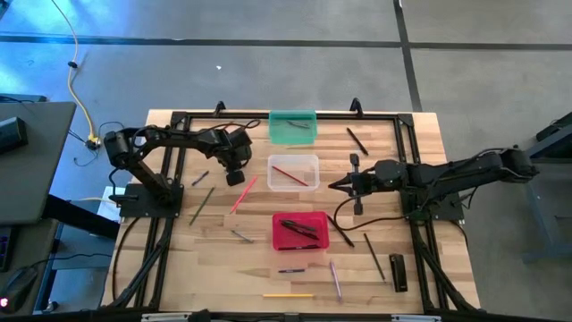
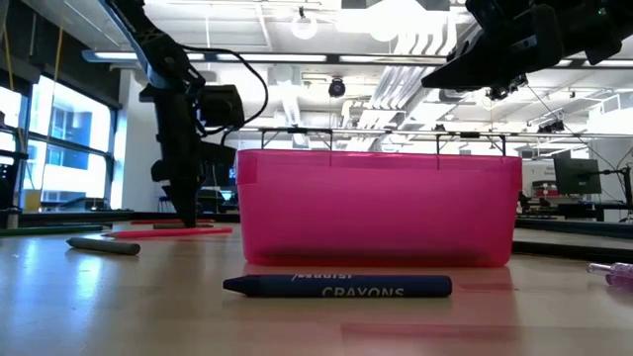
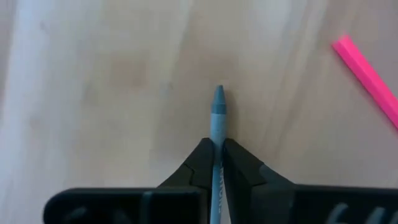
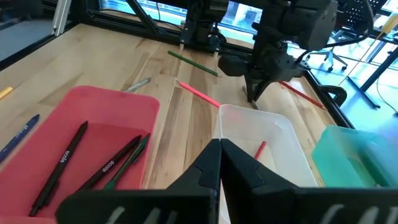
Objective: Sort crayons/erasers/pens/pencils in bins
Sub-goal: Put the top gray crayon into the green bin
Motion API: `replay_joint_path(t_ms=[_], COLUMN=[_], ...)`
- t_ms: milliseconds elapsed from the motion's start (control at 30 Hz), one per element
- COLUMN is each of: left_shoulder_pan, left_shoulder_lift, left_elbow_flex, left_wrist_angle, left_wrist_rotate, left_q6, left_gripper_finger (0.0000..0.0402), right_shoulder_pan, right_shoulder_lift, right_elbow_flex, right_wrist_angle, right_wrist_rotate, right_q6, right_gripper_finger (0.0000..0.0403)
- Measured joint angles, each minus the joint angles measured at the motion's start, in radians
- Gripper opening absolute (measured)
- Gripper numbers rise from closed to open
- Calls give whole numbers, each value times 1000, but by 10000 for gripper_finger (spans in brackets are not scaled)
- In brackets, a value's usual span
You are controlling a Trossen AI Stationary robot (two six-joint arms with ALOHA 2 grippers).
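A blue-grey crayon [image 3: 217, 118] is sitting between the fingers of the left gripper [image 3: 216, 163], which are closing tight on it; its tip is pointing out past the fingertips toward the bare table [image 3: 112, 74]. Its label is showing only as blurred letters that I cannot read. In the high view this gripper [image 1: 235, 175] is hanging just left of the clear bin [image 1: 293, 172], near a pink pencil [image 1: 243, 194] that is lying on the wood.

The clear bin is holding one red pencil [image 1: 290, 174]. The red bin [image 1: 300, 231] is standing nearer to the front edge and is holding dark pens [image 4: 61, 163] (one is carrying small white writing, too small to read). The teal bin [image 1: 293, 127] is at the far edge of the table.

In the low view a dark blue crayon [image 2: 336, 286] is lying in front of the red bin, and the word "CRAYONS" is standing on its wrapper.

The right gripper [image 1: 345, 183] is hovering just right of the clear bin, with its fingers [image 4: 205, 171] pressed together and holding nothing.

Other pens and pencils are lying scattered over the table.
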Motion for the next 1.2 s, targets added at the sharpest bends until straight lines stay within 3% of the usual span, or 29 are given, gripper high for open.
replay_joint_path(t_ms=[300, 667, 867, 1200], left_shoulder_pan=[41, 121, 103, 100], left_shoulder_lift=[-25, 1, 156, 484], left_elbow_flex=[129, 264, 421, 792], left_wrist_angle=[45, 399, 404, 176], left_wrist_rotate=[-6, 148, 167, 169], left_q6=[7, -105, -104, -27], left_gripper_finger=[4, 4, 4, 3], right_shoulder_pan=[0, 0, 0, 0], right_shoulder_lift=[0, 0, 0, 0], right_elbow_flex=[0, 0, 0, 0], right_wrist_angle=[-10, -16, -16, -26], right_wrist_rotate=[0, 0, 0, 0], right_q6=[7, 8, 8, 8], right_gripper_finger=[0, 0, 0, 0])
